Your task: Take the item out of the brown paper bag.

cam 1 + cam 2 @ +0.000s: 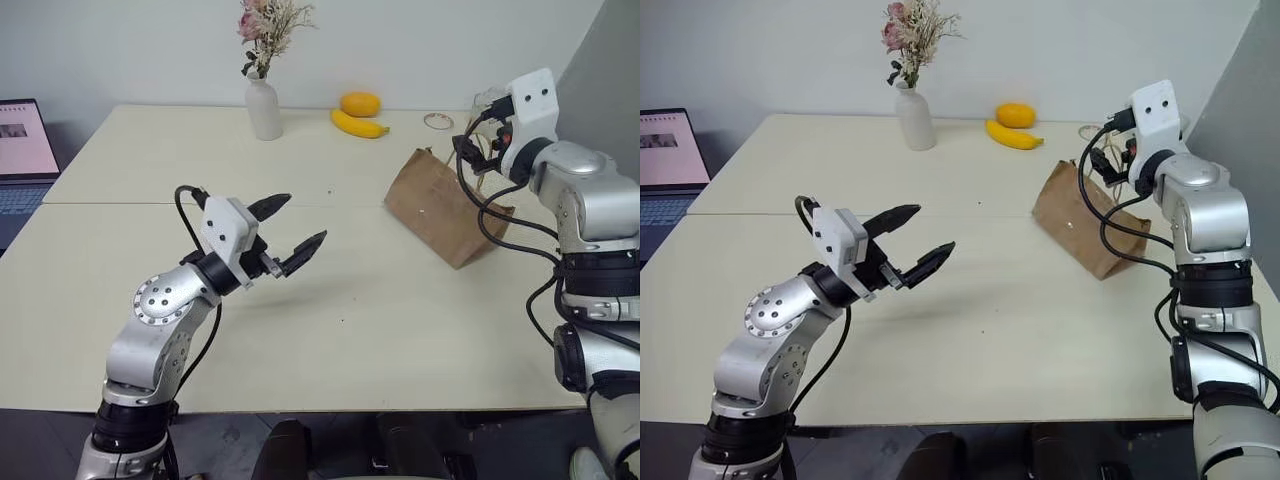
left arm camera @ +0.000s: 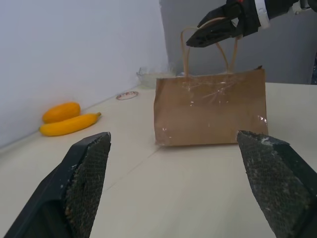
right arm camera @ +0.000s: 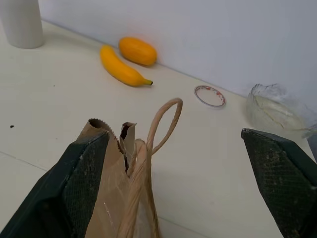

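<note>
The brown paper bag (image 1: 440,210) stands crinkled on the right side of the table, and its tan string handles (image 3: 166,119) rise from the top edge. My right gripper (image 1: 468,150) hovers open just above the bag's top. One of its fingers (image 3: 84,183) is beside the mouth, and the handles stand between the two fingers. The item is hidden; I cannot see inside the bag. My left gripper (image 1: 306,218) is open and holds nothing. It hangs over the middle of the table, well to the left of the bag and pointing toward it.
At the back of the table stand a white vase (image 1: 264,108) with dried flowers, a yellow banana (image 1: 358,124) and an orange fruit (image 1: 360,103). A tape ring (image 1: 438,121) and a clear bowl (image 3: 277,106) lie behind the bag. A laptop (image 1: 20,150) sits at the far left.
</note>
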`<state>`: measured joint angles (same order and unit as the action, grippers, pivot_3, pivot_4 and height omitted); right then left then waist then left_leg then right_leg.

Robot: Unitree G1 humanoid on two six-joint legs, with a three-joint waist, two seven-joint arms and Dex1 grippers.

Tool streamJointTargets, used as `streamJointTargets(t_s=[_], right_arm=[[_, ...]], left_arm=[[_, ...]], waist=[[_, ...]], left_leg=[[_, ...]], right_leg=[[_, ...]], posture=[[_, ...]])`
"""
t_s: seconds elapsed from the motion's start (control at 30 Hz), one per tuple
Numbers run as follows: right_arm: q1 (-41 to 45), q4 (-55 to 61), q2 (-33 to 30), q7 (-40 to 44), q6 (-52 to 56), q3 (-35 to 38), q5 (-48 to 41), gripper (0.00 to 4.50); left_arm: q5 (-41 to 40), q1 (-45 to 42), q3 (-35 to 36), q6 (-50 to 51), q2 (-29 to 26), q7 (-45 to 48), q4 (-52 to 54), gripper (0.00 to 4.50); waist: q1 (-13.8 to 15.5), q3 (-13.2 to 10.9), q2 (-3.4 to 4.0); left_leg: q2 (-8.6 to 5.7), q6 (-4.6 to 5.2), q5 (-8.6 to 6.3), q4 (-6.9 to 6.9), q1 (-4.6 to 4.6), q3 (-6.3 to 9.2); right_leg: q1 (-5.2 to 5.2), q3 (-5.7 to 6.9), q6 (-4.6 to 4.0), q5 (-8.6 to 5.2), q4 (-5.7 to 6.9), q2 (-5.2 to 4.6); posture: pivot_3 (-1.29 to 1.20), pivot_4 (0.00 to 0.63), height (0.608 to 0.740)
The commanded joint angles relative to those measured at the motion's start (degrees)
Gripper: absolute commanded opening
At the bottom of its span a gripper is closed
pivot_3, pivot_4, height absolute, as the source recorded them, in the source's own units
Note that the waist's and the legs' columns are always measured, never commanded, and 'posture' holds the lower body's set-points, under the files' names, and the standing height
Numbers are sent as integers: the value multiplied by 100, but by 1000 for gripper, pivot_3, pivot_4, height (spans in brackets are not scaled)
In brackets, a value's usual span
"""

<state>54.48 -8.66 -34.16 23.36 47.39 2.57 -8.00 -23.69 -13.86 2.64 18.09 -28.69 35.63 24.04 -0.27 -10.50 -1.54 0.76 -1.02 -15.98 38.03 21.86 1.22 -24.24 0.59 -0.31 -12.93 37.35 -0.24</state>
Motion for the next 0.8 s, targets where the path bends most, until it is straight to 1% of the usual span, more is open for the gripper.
streamJointTargets(t_s=[0.03,0.17,0.27,0.63,0.73,0.8], right_arm=[[-187,687,-250,265,362,196,-218,4500],[-518,948,-304,224,571,486,-337,4500],[-580,954,-258,177,601,570,-371,4500],[-122,72,54,112,366,569,-477,4500],[75,-331,105,92,153,563,-446,3883],[181,-484,123,128,78,543,-461,3164]], left_arm=[[43,42,51,-174,21,-5,172,4252],[73,33,-10,-217,29,18,130,4252],[78,-12,-24,-252,11,69,57,4252],[156,-129,-79,-366,37,189,-107,4252],[171,-85,-62,-391,16,197,-85,4283],[180,-62,-51,-401,11,193,-73,4283]], waist=[[6,0,0],[12,0,0],[11,0,0],[-3,-1,1],[-1,-1,2],[0,-1,2]], left_leg=[[1,0,0,-1,3,4],[2,0,0,-2,3,9],[0,0,0,-1,3,7],[2,0,0,-2,1,3],[0,0,0,-2,2,2],[0,0,0,-2,2,2]], right_leg=[[0,3,-4,3,-5,-1],[2,0,-4,6,-13,-5],[3,-1,1,5,-14,-4],[2,-3,1,6,-13,4],[3,-3,-2,8,-15,3],[3,-1,-2,8,-16,3]], posture=[[0,150,740],[0,150,740],[0,150,740],[0,150,740],[0,150,740],[0,150,740]])
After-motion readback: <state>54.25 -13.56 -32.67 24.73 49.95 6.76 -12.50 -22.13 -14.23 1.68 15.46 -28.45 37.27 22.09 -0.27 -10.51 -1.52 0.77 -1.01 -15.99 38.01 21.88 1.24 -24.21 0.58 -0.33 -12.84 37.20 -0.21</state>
